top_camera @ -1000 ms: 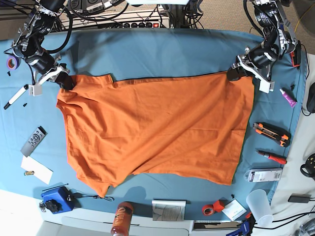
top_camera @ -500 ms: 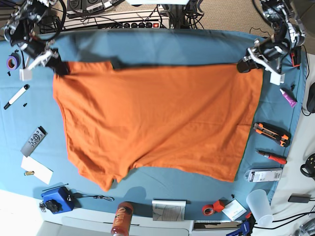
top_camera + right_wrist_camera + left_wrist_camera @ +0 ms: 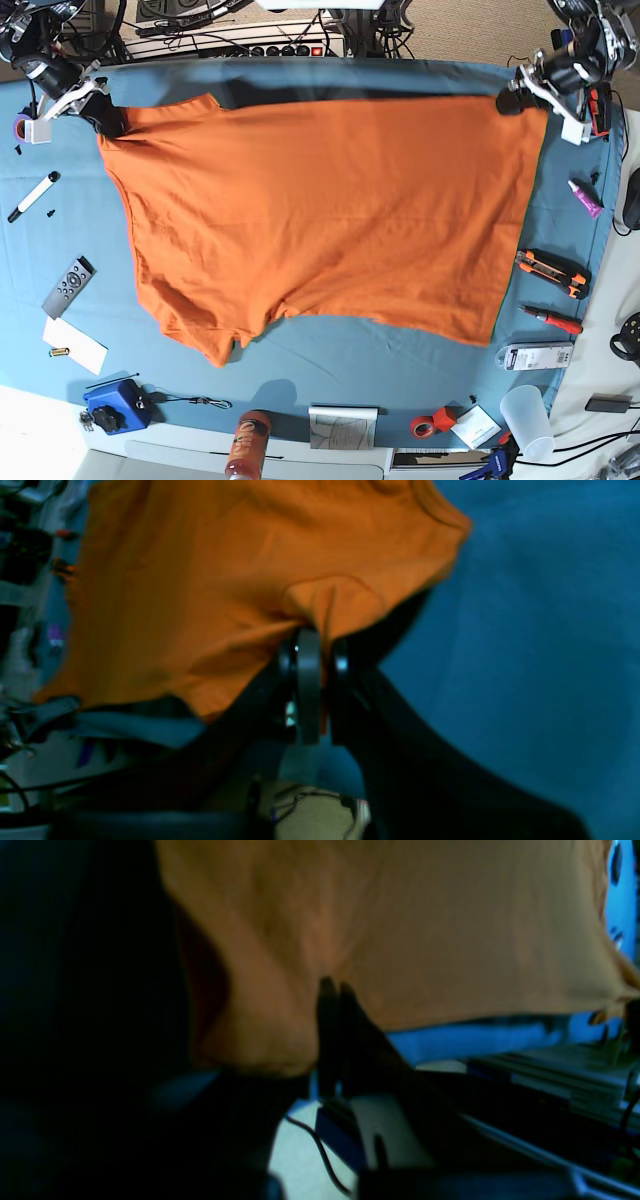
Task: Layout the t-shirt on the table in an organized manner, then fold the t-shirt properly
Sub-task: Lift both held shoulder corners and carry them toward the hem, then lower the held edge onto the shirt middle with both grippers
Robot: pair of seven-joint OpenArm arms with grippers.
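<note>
Black arms — white brackets, black cables, dark claws.

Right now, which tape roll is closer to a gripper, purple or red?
The purple tape roll, at the table's far edge just under the right gripper. The red tape roll lies at the near edge, far from both.

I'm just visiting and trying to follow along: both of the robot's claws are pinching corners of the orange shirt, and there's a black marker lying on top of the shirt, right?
Not quite. The black marker lies on the table, off to the side of the t-shirt, as the base view shows. The rest holds: the left gripper and right gripper each pinch a corner.
</note>
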